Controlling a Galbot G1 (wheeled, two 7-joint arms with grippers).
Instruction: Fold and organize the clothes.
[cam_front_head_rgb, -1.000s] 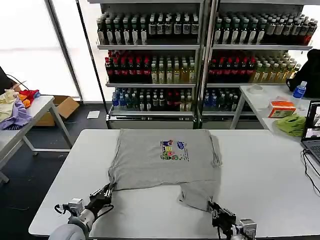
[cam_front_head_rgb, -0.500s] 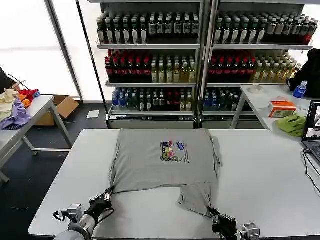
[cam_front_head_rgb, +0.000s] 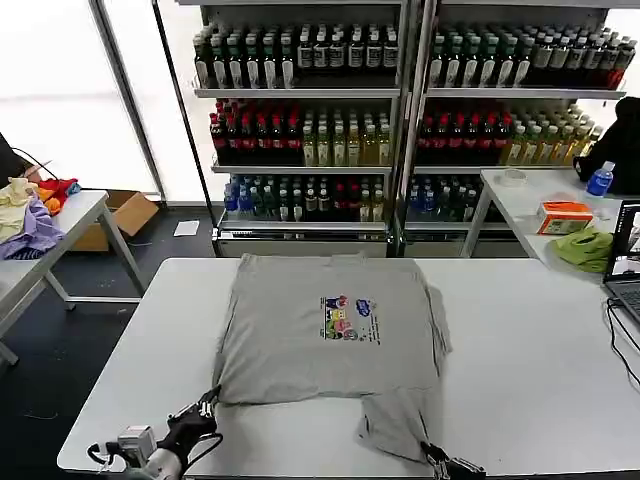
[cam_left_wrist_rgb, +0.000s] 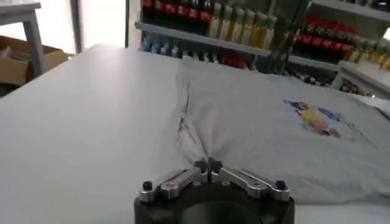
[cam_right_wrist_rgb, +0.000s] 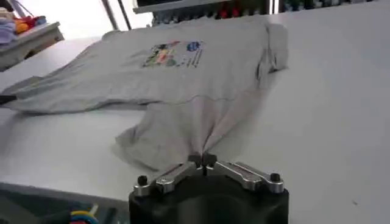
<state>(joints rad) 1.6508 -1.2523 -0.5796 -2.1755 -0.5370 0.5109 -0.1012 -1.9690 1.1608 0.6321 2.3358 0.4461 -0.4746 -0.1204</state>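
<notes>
A soft light grey short-sleeved shirt (cam_front_head_rgb: 333, 330) lies on the white table (cam_front_head_rgb: 530, 370). The left gripper (cam_front_head_rgb: 205, 408) and right gripper (cam_right_wrist_rgb: 202, 159) pinch its near corners by the near edge. It looks light and floppy; best held by corners.

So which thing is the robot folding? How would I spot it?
Find the big white table in front of the drink shelves. Spread on it is a light grey short-sleeved shirt, pinched at its near corners by the left hand and right hand. Its small multicoloured chest print sets it apart from the bright green cloth on the side table.
</notes>
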